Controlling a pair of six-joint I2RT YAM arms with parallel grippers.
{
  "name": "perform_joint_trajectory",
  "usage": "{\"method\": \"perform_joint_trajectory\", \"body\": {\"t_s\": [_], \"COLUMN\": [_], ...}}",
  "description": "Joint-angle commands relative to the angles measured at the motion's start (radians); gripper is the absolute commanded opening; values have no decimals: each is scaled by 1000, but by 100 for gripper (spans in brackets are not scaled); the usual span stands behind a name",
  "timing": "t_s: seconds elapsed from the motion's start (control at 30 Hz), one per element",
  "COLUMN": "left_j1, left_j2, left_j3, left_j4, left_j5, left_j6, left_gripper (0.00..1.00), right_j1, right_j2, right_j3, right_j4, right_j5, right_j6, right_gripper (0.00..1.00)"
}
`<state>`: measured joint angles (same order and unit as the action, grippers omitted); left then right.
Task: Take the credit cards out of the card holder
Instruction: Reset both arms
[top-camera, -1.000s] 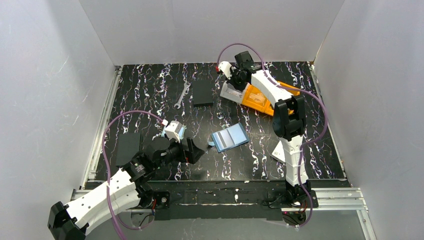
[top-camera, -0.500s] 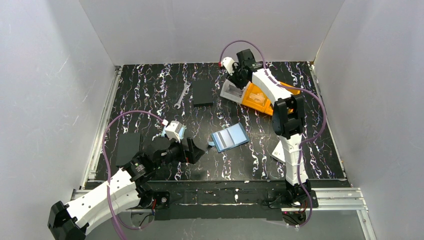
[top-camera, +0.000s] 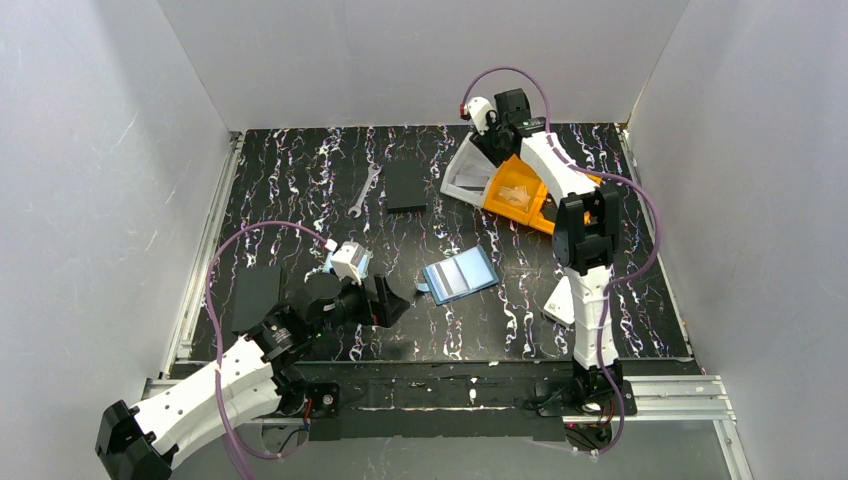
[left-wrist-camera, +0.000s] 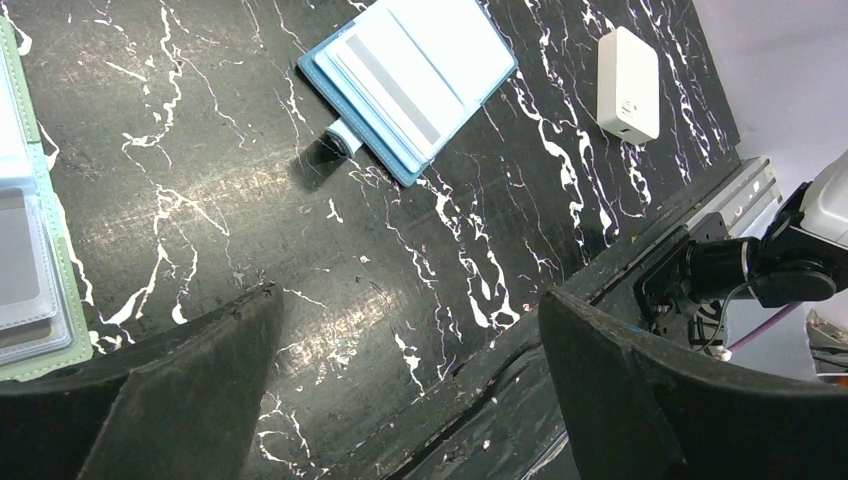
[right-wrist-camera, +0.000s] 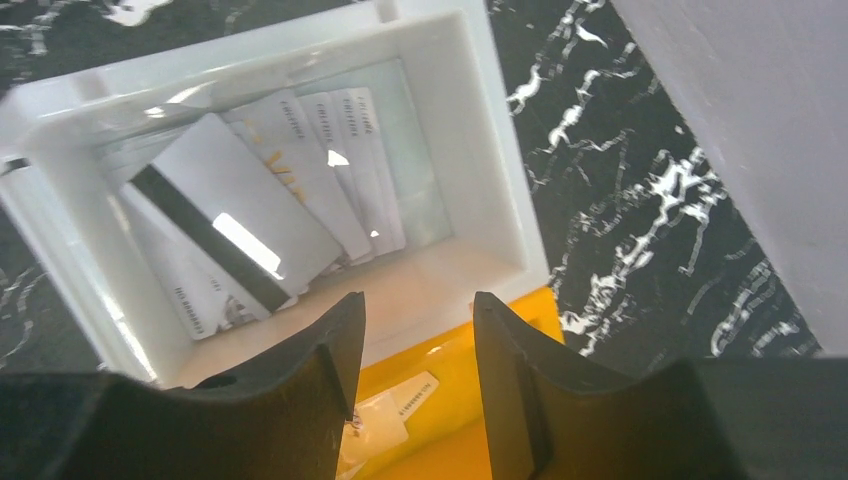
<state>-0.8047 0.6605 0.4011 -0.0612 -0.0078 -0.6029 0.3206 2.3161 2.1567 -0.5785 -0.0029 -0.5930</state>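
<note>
The blue card holder (top-camera: 459, 274) lies open on the black marbled table, mid-front, and is also seen at the top of the left wrist view (left-wrist-camera: 410, 75). Its clear pockets show pale cards (left-wrist-camera: 385, 65), one with a grey stripe. Several credit cards (right-wrist-camera: 250, 215) lie loose in a white bin (right-wrist-camera: 480, 150) at the back. My right gripper (right-wrist-camera: 418, 310) hovers open over the near rim of that bin, with nothing between its fingers. My left gripper (left-wrist-camera: 408, 295) stands wide open and empty above bare table, to the left of the holder.
An orange bin (top-camera: 520, 192) adjoins the white bin (top-camera: 468, 175). A wrench (top-camera: 366, 190) and a black rectangle (top-camera: 406, 185) lie at the back, another black rectangle (top-camera: 255, 297) front left. A white box (left-wrist-camera: 628, 85) sits front right. A green-edged pocket wallet (left-wrist-camera: 30, 250) lies under my left wrist.
My right gripper has gone from shut to open and has swung right and back over the white bin. The left arm and the card holder have not moved.
</note>
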Motion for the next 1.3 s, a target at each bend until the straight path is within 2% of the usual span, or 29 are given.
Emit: {"method": "perform_joint_trajectory", "body": {"t_s": [0.0, 0.17, 0.47, 0.63, 0.83, 0.93, 1.27], "left_j1": [4, 5, 7, 8, 8, 7, 7], "left_j2": [-16, -18, 92, 175, 260, 296, 415], "left_j3": [14, -50, -58, -48, -31, -11, 35], "left_j4": [15, 125, 245, 342, 414, 420, 426], "left_j5": [4, 44, 100, 137, 154, 169, 197], "left_j6": [-15, -84, -252, -304, -346, -362, -436], "left_gripper": [98, 98, 98, 98, 98, 98, 98], "right_j1": [3, 3, 2, 2, -12, -28, -61], "right_j2": [-123, -291, -688, -877, -1022, -1073, -1074], "right_j3": [-39, -227, -729, -982, -1229, -1308, -1399], "right_j4": [-35, -53, -7, 91, 258, 343, 441], "right_j5": [-236, -444, -720, -771, -810, -838, -876], "right_j6": [9, -11, 11, 52, 167, 212, 264], "right_gripper": [53, 54, 56, 57, 59, 59, 59]}}
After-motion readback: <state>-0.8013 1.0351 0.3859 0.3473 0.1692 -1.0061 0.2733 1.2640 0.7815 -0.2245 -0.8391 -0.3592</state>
